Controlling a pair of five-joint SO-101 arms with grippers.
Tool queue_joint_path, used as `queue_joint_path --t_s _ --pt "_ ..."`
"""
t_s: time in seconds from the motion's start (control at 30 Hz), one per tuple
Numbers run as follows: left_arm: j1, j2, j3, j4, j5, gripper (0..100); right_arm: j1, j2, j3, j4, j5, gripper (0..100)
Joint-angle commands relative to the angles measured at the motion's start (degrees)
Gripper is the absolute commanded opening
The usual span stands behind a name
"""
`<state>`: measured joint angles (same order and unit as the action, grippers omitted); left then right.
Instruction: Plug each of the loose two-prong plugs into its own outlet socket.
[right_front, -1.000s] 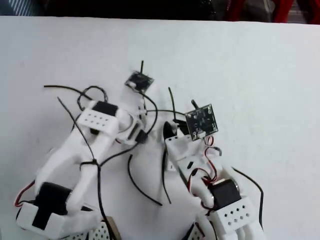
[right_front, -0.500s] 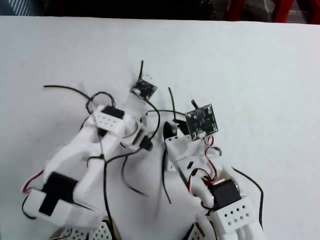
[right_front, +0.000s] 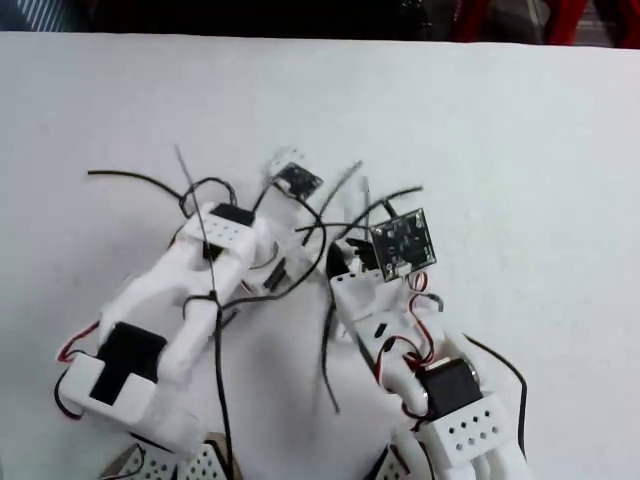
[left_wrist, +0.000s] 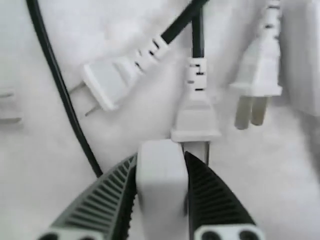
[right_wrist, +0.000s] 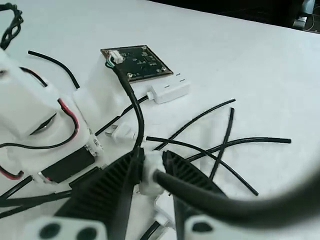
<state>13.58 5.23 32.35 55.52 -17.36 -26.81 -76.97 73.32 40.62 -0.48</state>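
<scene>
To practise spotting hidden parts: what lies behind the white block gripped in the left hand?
A white plug sits just behind the white block held by the left hand, black cord trailing away. One prong shows beside the block; the rest is covered.

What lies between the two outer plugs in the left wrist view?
A third white plug, prongs at the socket block held in the left gripper; left wrist view.

white table (right_front: 520, 120) strewn with plugs (left_wrist: 107, 82) and black cords (right_front: 120, 177)
</scene>
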Motion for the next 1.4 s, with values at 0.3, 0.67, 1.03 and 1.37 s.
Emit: queue_joint_path --t_s 0.3,0.67,1.03,1.37 --pt "-13.23 -8.75 -2.64 2.9 -32.09 3 0.57 -0.66 -0.53 -1.19 0.0 1.7" --pt "-14.2 -15.87 -1.49 9.41 -25.41 23 0.57 -0.66 -0.53 -1.19 0.0 1.7" --pt "-23.52 -24.31 -0.79 5.19 -25.67 23 0.57 -0.66 -0.53 -1.19 0.0 1.7" --pt "-25.45 -10.15 -1.41 1.23 -25.76 23 0.57 -0.66 -0.44 -1.19 0.0 1.7"
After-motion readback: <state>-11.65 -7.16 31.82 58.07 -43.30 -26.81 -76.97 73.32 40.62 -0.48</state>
